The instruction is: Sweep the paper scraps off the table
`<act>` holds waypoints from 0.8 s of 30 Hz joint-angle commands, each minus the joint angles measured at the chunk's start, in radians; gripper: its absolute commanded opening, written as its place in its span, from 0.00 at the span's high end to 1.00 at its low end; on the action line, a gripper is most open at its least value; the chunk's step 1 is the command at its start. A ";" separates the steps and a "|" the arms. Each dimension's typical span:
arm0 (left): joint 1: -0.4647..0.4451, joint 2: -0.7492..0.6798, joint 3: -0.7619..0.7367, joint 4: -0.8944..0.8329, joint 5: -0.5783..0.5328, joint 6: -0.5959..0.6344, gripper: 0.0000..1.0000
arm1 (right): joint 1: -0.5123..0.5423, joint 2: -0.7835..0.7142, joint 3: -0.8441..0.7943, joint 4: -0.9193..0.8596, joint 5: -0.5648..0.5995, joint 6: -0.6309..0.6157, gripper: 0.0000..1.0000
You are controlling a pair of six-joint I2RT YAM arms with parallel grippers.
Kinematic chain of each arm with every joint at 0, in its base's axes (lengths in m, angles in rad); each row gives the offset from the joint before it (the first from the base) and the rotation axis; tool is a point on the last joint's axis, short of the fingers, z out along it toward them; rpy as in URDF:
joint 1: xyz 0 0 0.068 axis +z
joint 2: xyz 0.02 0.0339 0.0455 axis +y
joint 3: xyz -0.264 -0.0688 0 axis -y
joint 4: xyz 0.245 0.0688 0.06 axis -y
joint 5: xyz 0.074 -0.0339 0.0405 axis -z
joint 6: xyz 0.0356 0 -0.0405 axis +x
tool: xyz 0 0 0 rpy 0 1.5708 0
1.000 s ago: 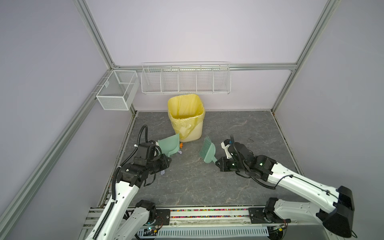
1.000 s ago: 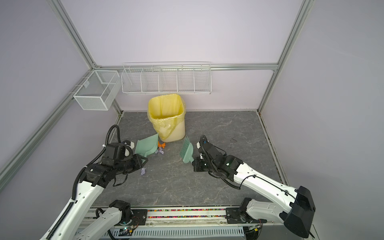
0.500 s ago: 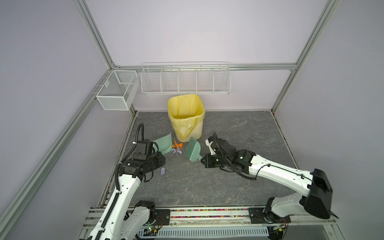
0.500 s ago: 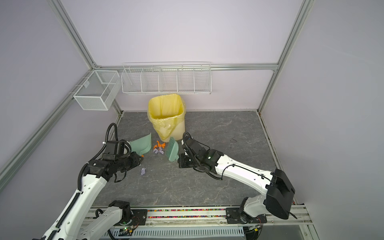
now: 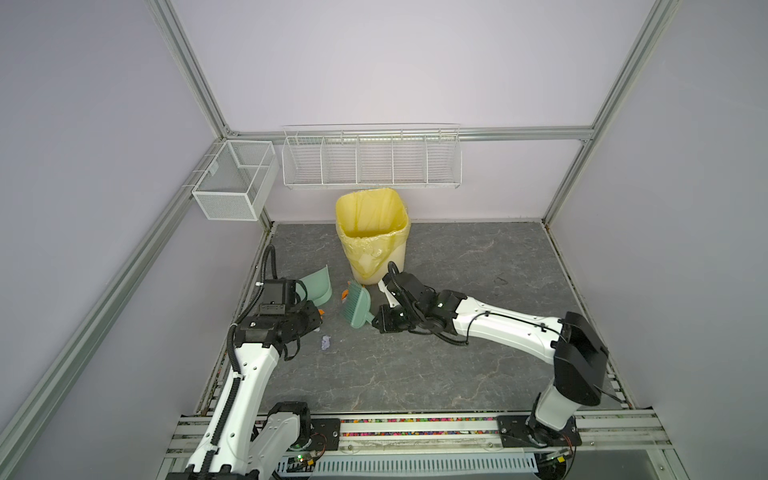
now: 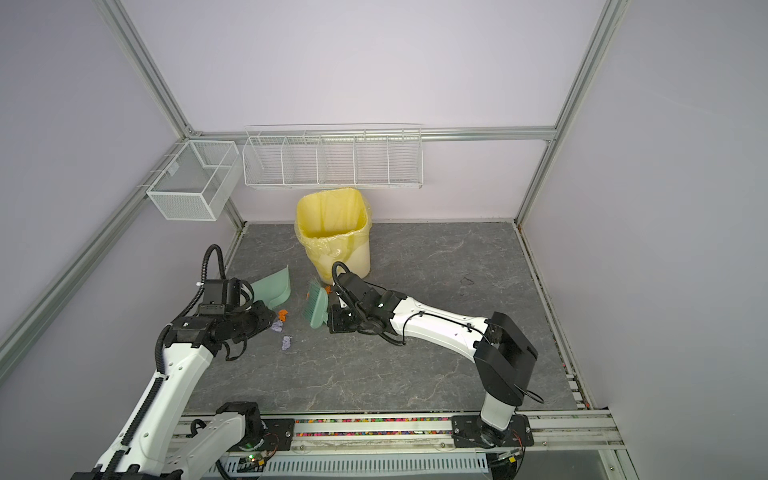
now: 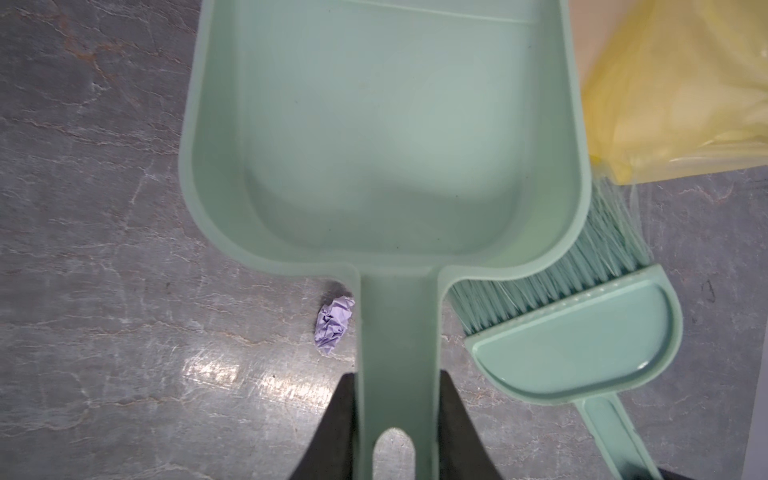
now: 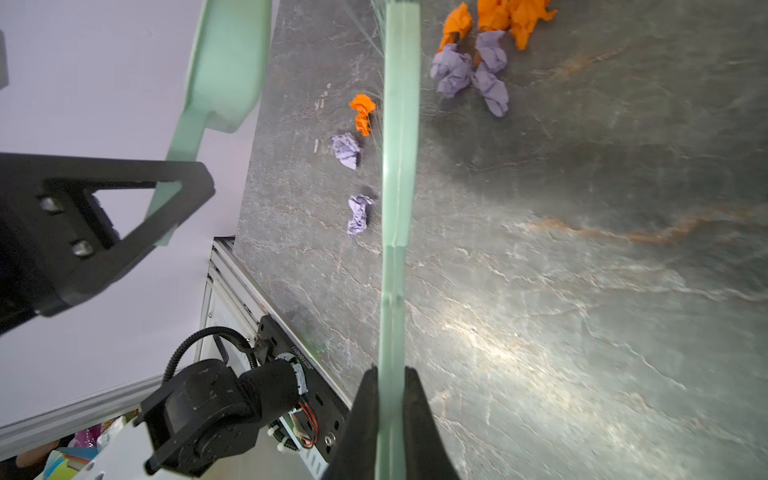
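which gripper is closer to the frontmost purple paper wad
Left. The left gripper is just behind-left of the wad; the right gripper, holding the brush, is farther right.

Wrinkled paper scraps (image 8: pixel 451 75), smooth plastic dustpan (image 7: pixel 374 124), brush (image 7: pixel 582 345)

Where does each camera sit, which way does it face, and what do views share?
Top views: high behind the robot, looking down on table, bin, both arms.
Left wrist: behind left hand, facing along the dustpan; its fingers show.
Right wrist: behind right hand, along the brush; both hands show.
Shared: dustpan, brush, lilac scraps.
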State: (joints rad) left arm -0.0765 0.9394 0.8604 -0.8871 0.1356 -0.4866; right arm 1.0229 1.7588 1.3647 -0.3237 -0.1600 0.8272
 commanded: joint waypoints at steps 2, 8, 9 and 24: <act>0.007 0.001 0.027 0.019 0.026 0.034 1.00 | 0.006 0.073 0.085 0.005 -0.035 0.031 0.93; 0.007 -0.031 0.020 0.021 0.013 0.032 1.00 | 0.001 0.197 0.224 -0.072 -0.010 0.065 0.93; 0.007 -0.033 0.019 0.020 0.015 0.030 1.00 | 0.000 0.212 0.244 -0.076 -0.012 0.070 0.93; 0.007 -0.037 0.008 0.031 0.033 0.029 1.00 | -0.073 0.355 0.341 -0.058 -0.014 0.191 0.93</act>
State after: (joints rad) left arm -0.0757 0.9169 0.8604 -0.8684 0.1585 -0.4767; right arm 0.9581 2.0861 1.6897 -0.3878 -0.1764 0.9573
